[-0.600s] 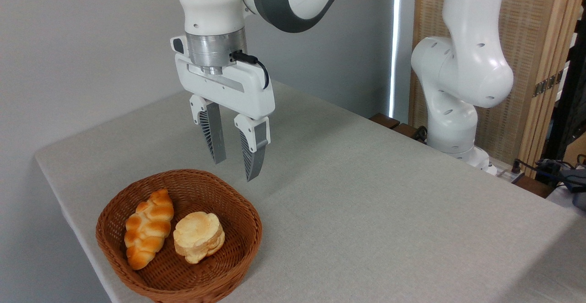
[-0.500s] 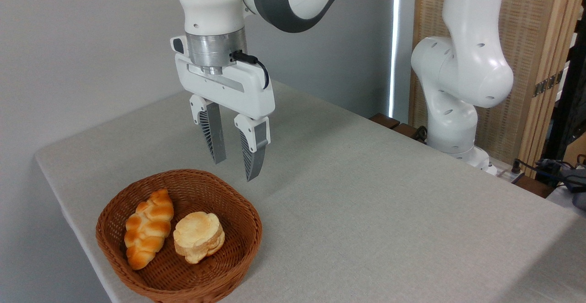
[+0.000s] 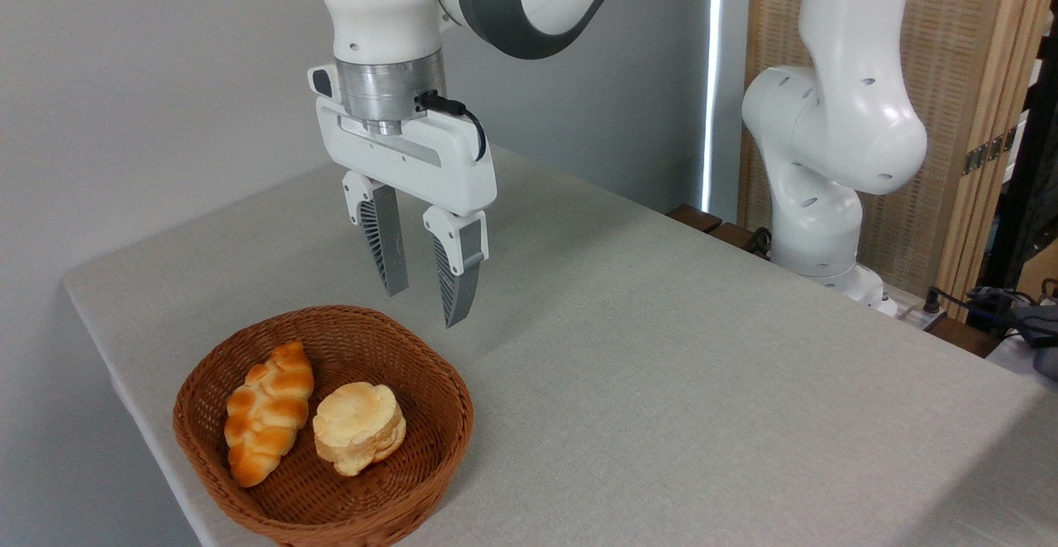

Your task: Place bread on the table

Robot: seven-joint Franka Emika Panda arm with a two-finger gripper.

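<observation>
While the bread lies inside the wicker basket, just apart from the braided loaf on its left, the gripper hangs above the basket's far rim, higher than the bread, jaws apart and empty, over the table.

Wicker basket with braided loaf
</observation>
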